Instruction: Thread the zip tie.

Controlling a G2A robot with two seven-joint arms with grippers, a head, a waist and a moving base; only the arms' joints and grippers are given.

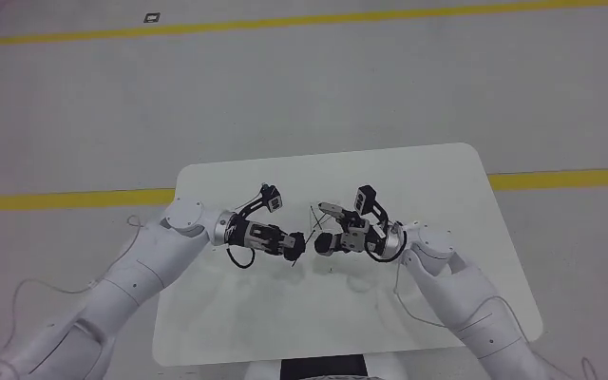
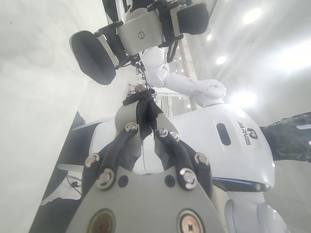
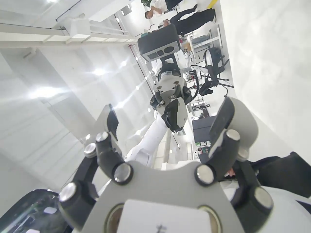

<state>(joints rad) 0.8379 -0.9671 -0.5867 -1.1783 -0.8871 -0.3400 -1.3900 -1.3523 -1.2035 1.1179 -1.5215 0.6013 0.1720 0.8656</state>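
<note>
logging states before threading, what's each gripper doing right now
left gripper: closed on the zip tie.
right gripper: open, holding nothing.

Overall level: bright and white in both wrist views, dimmer and greyer in the top view.
Source: ceiling lights (image 2: 251, 15), round spots in rows overhead.
Glare: the spots bloom into pale haze across both wrist views.
Table (image 1: 427, 171): flat, matte light across its top.
Distortion: wrist views bow straight lines toward the edges, and the left gripper (image 2: 145, 112) looms large at the lens.
</note>
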